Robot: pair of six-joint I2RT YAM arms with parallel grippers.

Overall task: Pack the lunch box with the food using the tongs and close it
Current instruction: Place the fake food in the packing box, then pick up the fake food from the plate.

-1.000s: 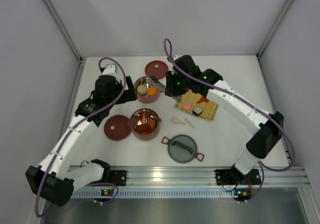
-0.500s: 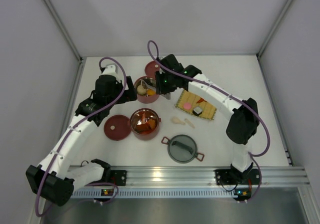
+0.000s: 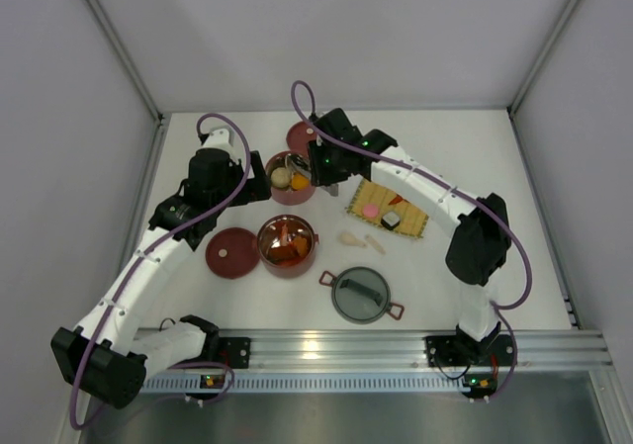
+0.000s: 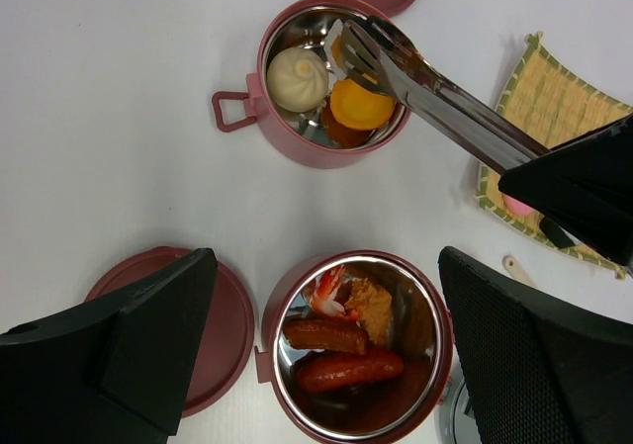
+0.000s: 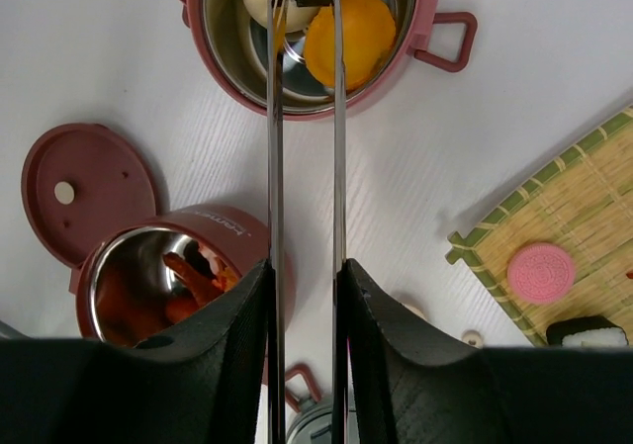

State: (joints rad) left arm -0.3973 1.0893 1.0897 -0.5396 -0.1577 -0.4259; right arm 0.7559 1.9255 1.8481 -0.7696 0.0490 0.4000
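My left arm point(image 3: 148, 261) and right arm point(image 3: 435, 192) are white tubular links joined by chunky black joint housings. A purple cable point(image 3: 223, 120) runs along each, looping free near the wrist. Small green lights point(image 3: 364, 145) glow on my right wrist housing. My left gripper point(image 4: 326, 266) has broad matte-black fingers point(image 4: 534, 345) with a fine mesh texture; my right gripper point(image 5: 304, 271) has textured black ones.

Light: bright, even, from overhead. Shadows: soft, short, tight under the bowls point(image 4: 326, 155). Glare: pale streaks on the tongs point(image 4: 445, 103) and steel linings point(image 4: 287, 31). Focus: table point(image 4: 119, 118) sharp throughout; wrist-view fingers point(image 4: 119, 355) black, detail lost. Edges: walls point(image 3: 99, 68) lean outward in the overhead view. Colours: clean, slightly cool white.
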